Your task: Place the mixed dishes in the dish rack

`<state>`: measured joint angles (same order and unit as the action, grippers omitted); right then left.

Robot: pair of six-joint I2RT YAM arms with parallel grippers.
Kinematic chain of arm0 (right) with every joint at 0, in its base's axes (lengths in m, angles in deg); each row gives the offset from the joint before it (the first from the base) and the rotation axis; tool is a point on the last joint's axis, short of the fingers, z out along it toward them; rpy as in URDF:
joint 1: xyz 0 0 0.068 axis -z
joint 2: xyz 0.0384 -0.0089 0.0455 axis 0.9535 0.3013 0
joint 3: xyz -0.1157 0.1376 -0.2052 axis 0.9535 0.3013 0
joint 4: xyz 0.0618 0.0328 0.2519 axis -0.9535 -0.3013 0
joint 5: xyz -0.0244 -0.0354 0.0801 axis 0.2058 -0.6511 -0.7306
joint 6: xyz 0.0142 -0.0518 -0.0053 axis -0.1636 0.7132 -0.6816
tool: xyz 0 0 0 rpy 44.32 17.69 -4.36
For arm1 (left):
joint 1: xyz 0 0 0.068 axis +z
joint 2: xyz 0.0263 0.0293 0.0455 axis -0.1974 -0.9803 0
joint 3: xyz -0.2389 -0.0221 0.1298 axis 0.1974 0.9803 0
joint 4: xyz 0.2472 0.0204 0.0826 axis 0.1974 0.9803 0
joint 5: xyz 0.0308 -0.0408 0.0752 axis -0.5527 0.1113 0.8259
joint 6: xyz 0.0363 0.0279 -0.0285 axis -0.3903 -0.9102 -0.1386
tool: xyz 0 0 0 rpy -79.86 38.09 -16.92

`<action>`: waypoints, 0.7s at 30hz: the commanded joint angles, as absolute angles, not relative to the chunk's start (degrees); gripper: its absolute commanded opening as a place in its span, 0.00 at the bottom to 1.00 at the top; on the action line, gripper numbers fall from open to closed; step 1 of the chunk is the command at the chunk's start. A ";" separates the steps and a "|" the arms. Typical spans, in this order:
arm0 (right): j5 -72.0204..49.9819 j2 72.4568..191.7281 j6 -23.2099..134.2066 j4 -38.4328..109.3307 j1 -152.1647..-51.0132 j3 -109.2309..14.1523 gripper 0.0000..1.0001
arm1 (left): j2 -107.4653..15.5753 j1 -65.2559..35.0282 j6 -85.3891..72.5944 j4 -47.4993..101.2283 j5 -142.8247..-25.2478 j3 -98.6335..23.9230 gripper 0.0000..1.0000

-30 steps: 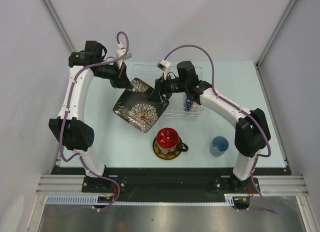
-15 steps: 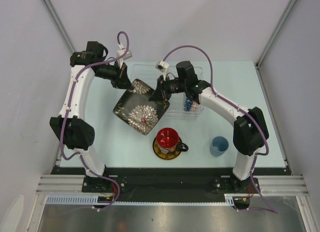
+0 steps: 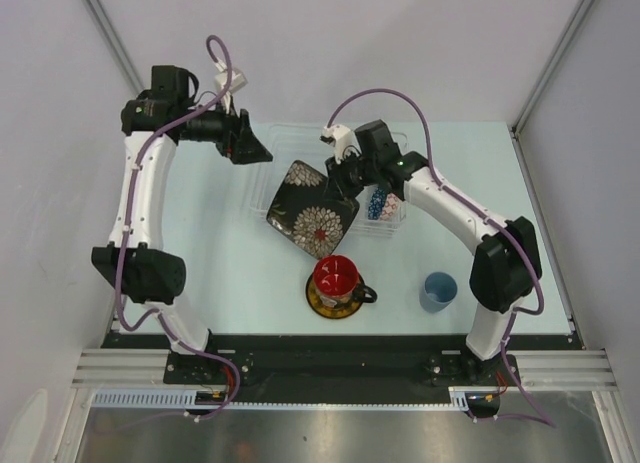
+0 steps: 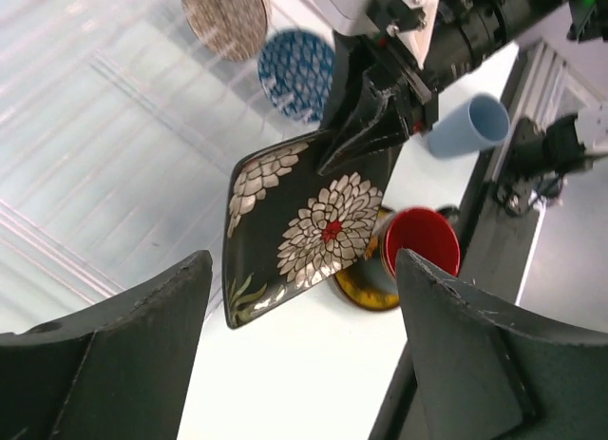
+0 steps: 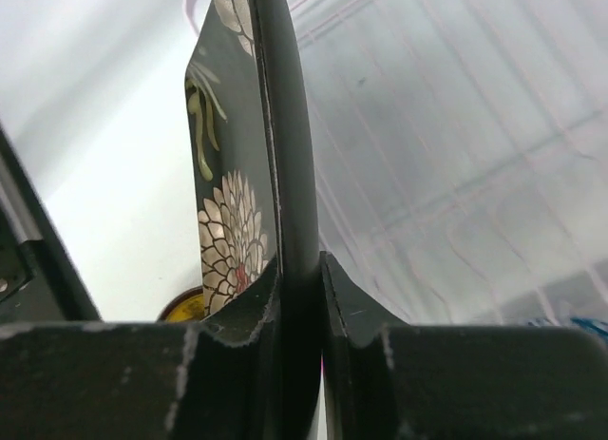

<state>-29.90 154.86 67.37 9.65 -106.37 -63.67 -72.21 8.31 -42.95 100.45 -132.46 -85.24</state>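
Black square floral plate (image 3: 312,209) is clamped by one edge in the right hand (image 3: 338,188) and held tilted at the near left edge of the clear ribbed plastic dish rack (image 3: 300,145) (whether a corner touches the pale worktop (image 3: 220,273) cannot be told). The left hand (image 3: 258,153) is spread wide, nothing held, well apart from the plate. A blue patterned bowl (image 3: 377,205) is seen inside the rack.

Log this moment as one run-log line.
left tool: open, empty | right tool: shut on black floral plate | plate: tilted, partly over dish rack
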 commanded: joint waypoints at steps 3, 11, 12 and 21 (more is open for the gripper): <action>-23.94 146.90 69.61 15.66 -103.40 -74.19 0.00 | -66.26 11.21 -33.10 88.04 -135.89 -82.97 0.81; -21.33 142.26 75.74 23.63 -103.22 -73.71 0.00 | -65.11 13.23 -29.67 73.99 -127.39 -64.28 0.77; -20.53 141.46 77.76 27.65 -103.14 -71.59 0.00 | -65.46 13.23 -28.80 72.32 -126.15 -62.85 0.77; -18.23 139.77 110.19 39.48 -102.17 -58.65 0.00 | -77.58 13.23 -24.40 63.77 -118.67 -65.02 0.70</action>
<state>-20.04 139.87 95.02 25.98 -102.85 -57.70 -74.35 13.04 -27.76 69.96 -122.08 -61.19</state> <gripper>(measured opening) 0.185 0.710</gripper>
